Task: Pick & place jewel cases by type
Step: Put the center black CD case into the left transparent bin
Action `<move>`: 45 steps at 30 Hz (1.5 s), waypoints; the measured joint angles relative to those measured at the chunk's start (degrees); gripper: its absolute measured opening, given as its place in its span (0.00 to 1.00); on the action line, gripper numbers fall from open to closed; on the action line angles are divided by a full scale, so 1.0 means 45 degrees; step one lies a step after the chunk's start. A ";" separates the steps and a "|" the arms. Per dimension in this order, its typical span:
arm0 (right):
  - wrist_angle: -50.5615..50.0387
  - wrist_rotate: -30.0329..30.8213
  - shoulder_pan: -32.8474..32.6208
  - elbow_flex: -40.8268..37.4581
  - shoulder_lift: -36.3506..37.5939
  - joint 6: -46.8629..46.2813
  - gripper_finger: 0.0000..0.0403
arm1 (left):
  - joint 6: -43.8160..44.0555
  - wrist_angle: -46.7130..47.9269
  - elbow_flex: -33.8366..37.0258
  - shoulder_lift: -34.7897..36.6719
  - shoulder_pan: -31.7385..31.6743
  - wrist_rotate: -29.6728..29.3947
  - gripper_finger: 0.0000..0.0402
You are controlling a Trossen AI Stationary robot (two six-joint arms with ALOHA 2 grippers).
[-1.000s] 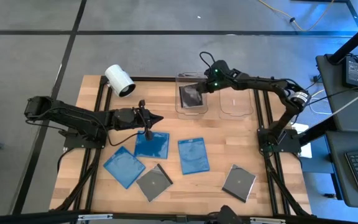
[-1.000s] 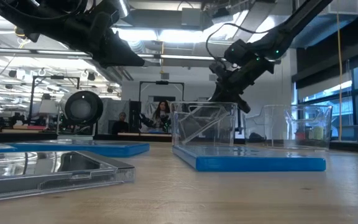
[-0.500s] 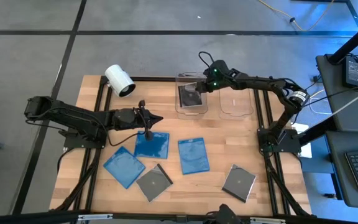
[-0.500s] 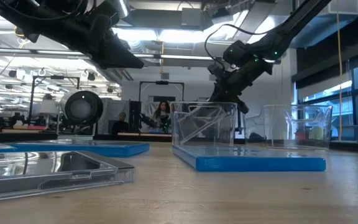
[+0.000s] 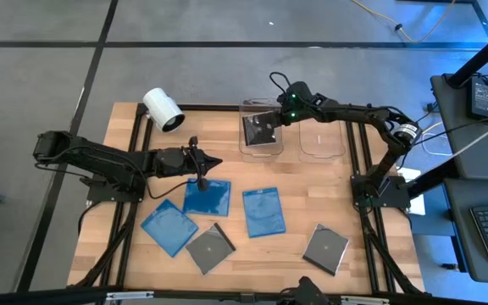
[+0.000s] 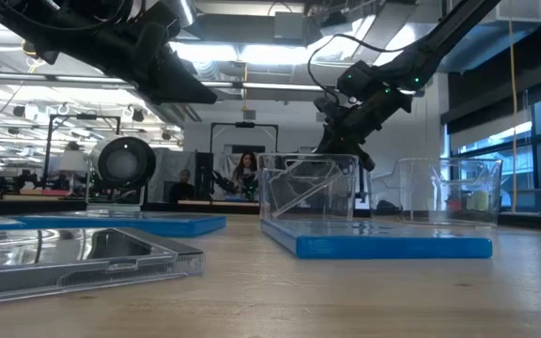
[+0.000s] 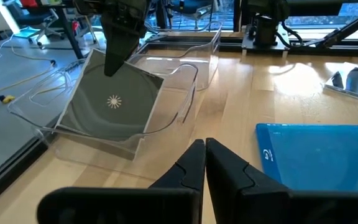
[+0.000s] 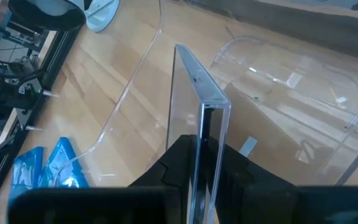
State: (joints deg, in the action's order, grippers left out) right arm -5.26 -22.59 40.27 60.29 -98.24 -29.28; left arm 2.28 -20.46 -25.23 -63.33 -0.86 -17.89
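While the right tool (image 5: 276, 119) hangs over the left clear bin (image 5: 246, 146), its fingers are clamped on one edge of a dark jewel case (image 5: 262, 129), held tilted inside that bin. Just beyond it stands the second clear bin (image 5: 322, 144), beside the first. Well apart from it, the left tool (image 5: 211, 163) has its fingers pressed together, just beyond the far edge of a blue jewel case (image 5: 207, 196) lying flat on the surface (image 5: 371, 254). Past that tool lie another blue case (image 5: 263, 211), a third blue case (image 5: 169, 226), a grey case (image 5: 210, 248) and a second grey case (image 5: 325, 249). White cylindrical camera (image 5: 163, 109) sits at the surface's far corner.
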 joint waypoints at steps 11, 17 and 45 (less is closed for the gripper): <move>0.0000 0.0000 0.0000 -0.0009 0.0000 0.0243 0.13 | 0.0019 0.0114 0.0000 0.0000 0.0000 0.0000 0.03; 0.0002 0.0003 0.0000 -0.0014 0.0000 0.0233 0.13 | 0.0024 0.0154 0.0000 0.0003 0.0002 0.0000 0.02; -0.0015 0.0010 0.0000 -0.0019 0.0000 0.0010 0.13 | 0.0003 0.0217 0.0000 0.0001 0.0000 -0.0005 0.02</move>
State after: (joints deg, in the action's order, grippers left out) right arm -5.32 -22.55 40.27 60.20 -98.24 -29.23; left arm 2.30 -19.49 -25.23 -63.32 -0.86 -17.91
